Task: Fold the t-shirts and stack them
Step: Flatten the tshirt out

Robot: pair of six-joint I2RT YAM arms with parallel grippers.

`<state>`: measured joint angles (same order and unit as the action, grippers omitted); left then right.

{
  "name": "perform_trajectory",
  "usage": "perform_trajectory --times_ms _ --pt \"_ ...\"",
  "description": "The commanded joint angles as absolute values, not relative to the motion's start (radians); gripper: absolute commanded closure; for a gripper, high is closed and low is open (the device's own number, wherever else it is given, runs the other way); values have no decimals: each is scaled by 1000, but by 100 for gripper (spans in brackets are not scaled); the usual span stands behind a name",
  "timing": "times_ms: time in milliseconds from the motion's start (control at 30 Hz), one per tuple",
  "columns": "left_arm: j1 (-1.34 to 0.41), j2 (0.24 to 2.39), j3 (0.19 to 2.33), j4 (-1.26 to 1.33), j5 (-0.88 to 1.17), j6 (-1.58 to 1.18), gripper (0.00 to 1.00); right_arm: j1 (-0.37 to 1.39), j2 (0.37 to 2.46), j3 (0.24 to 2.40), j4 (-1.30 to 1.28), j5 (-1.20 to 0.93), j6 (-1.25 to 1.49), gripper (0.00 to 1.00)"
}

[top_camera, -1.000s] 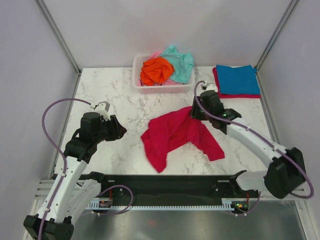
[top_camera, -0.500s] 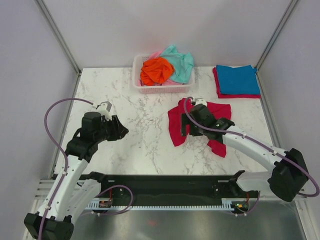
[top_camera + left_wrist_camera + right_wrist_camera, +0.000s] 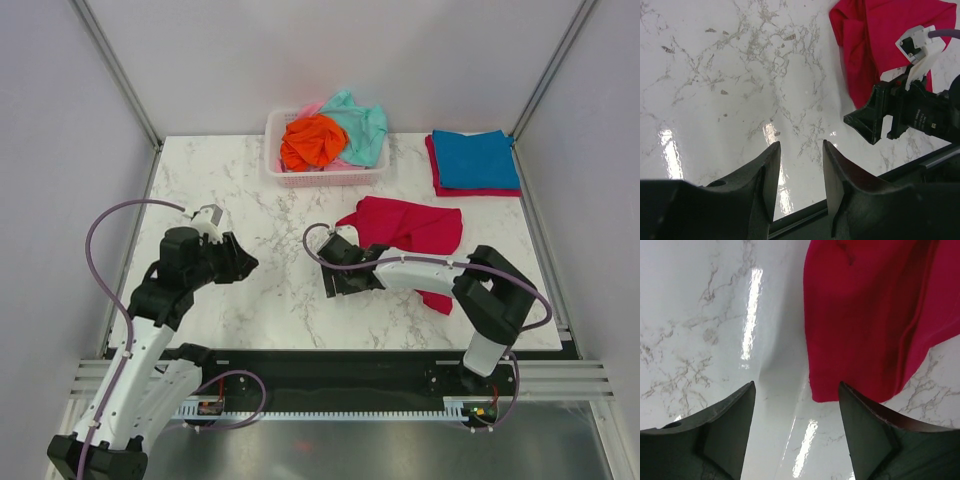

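The crimson t-shirt (image 3: 405,225), soft, light and limp, lies crumpled right of centre on the surface (image 3: 260,200); pinch what appears to be its near-left hem edge with the right gripper (image 3: 795,387), spread and empty beside it, while the left gripper (image 3: 801,145) hovers part-spread, empty.

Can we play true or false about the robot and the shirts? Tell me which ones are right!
1. The crimson red cloth t-shirt lies on the white marble table. True.
2. Both tools are holding shirts. False: the left tool and the right tool are open and empty.
3. A folded blue cloth t-shirt lies on a folded red one. True.
4. The basket is empty. False: the white plastic slatted basket holds an orange t-shirt and a mint-teal one.
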<state>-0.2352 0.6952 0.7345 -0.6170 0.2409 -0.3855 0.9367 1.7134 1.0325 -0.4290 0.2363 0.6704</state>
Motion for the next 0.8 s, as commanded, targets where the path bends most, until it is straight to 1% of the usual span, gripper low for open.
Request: perform_trajectory --times_ms 0,33,133,200,233,300,333,433,467,500,533,633,667,700,733,767 --pt "-233 675 730 -575 278 -405 54 936 1747 1101 -445 334 678 26" --pt "-233 670 730 -574 281 -403 54 936 1758 1115 -454 340 673 28" --pt "-233 657 729 -571 281 -402 53 937 1804 1126 -486 356 676 40" --pt "-233 649 729 -569 282 -402 53 936 1818 1123 -499 359 687 46" --pt "-233 647 729 -568 281 -402 54 936 1822 1112 -503 360 693 52" --pt "-233 641 729 -568 279 -402 53 937 1835 1097 -503 356 712 58" --pt "-233 638 729 -569 278 -400 53 937 1841 1085 -503 353 713 65" --pt "-233 626 727 -566 275 -402 53 939 1862 1062 -503 342 722 75" --pt "-233 626 727 -566 275 -402 53 940 1873 1055 -497 336 721 85" --pt "-233 623 727 -566 275 -402 53 942 1873 1046 -494 331 721 91" --pt "-233 626 727 -565 275 -402 53 946 1875 1048 -494 330 719 100" --pt "-233 630 727 -566 269 -402 53 965 1852 1119 -512 318 678 100" --pt "-233 632 727 -565 264 -402 53 983 1839 1165 -562 321 663 100" --pt "-233 632 727 -565 261 -403 53 997 1836 1296 -599 339 635 100" --pt "-232 629 729 -568 250 -405 53 1012 1838 1384 -650 363 594 100" --pt "-232 624 729 -568 242 -405 53 1026 1853 1484 -775 391 568 100"
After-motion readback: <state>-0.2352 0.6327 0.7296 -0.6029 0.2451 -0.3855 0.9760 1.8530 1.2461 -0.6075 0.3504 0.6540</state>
